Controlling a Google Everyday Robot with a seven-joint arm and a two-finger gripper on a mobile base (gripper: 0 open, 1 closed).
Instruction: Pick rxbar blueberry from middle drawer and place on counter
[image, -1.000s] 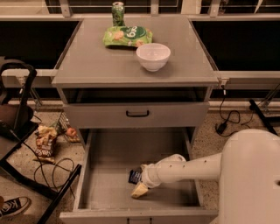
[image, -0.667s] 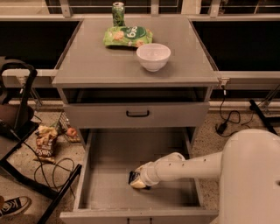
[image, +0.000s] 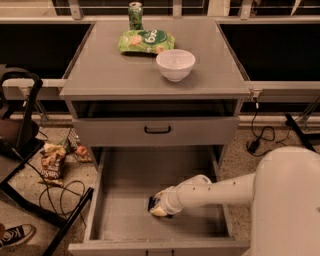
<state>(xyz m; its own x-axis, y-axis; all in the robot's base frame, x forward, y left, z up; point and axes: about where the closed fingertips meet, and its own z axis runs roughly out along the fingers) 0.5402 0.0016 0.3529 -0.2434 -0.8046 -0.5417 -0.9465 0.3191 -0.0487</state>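
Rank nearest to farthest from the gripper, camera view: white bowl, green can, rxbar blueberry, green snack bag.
The gripper is down in the middle drawer.
1. rxbar blueberry: at the gripper, on the drawer floor.
2. white bowl: on the counter, front right.
3. green snack bag: behind the bowl.
4. green can: counter's back edge.

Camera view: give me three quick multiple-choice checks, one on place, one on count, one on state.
1. Where is the hand?
A) raised high in the air
B) low in the middle drawer, at the rxbar blueberry
C) down on the floor
2. How many things stand on the counter?
A) one
B) three
C) five
3. How does the white bowl sit?
A) upright
B) upside down
C) on its side

1 B: the arm reaches down into the drawer to the dark bar.
2 B: green can, green snack bag, bowl.
3 A: its open mouth faces up.
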